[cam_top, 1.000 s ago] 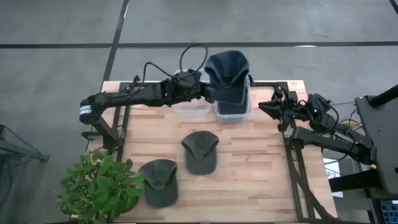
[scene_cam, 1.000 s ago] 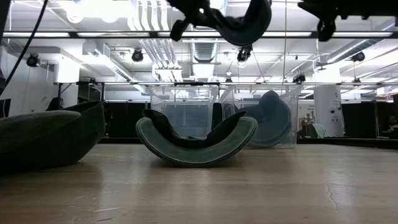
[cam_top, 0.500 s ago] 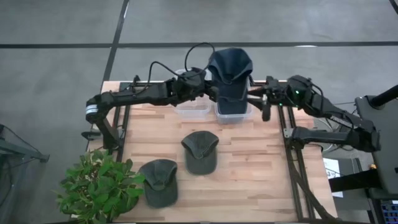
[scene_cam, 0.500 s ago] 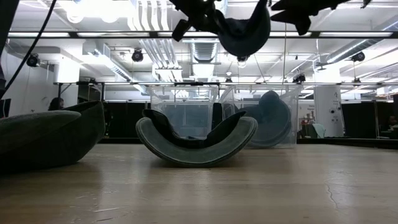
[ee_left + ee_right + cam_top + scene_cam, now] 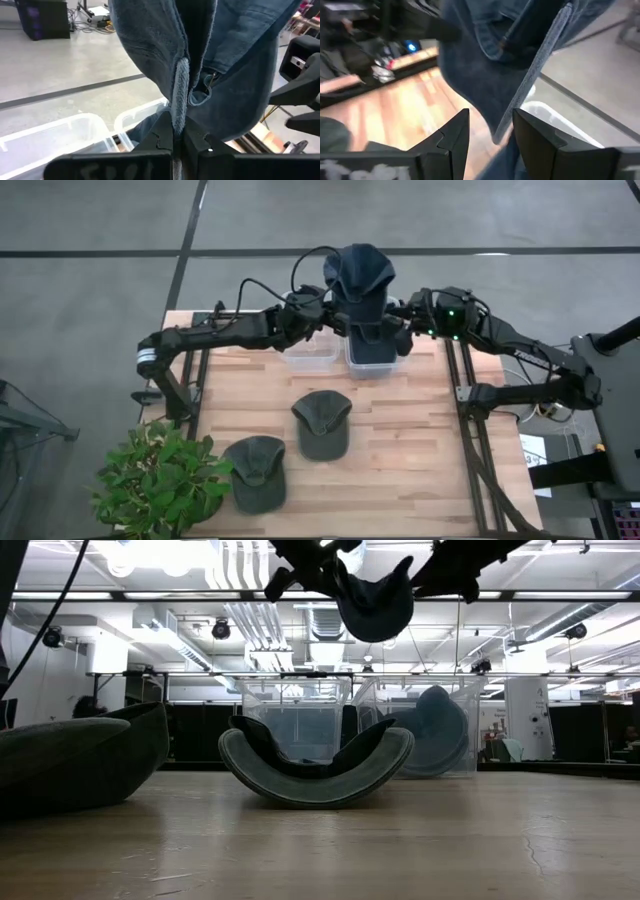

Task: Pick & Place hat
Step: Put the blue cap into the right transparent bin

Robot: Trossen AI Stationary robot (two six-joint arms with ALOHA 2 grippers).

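**Blue hat held in the air over the back bins, both arms on it**

Left gripper (image 5: 178, 131): jaws fully closed, pinching a fold of the blue hat (image 5: 360, 280). The hat hangs in the air above the two clear bins at the back of the desk (image 5: 420, 440), roughly over the right-hand bin (image 5: 374, 358). That bin already holds dark blue fabric. The left-hand bin (image 5: 309, 356) sits touching it.

Right gripper (image 5: 490, 130): jaws parted, with the hat's stitched edge running down between them. Can't tell from the wrist view if the fingers touch the cloth. In the high view the right arm reaches in from the right and meets the hat just beside the left gripper.

Low view: hat (image 5: 375, 598) hangs high above the desk surface, well clear of the bins.

Two more hats lie on the desk: a grey-green one mid-desk (image 5: 322, 422), another near the front-left (image 5: 256, 470), next to a potted plant (image 5: 160, 480).
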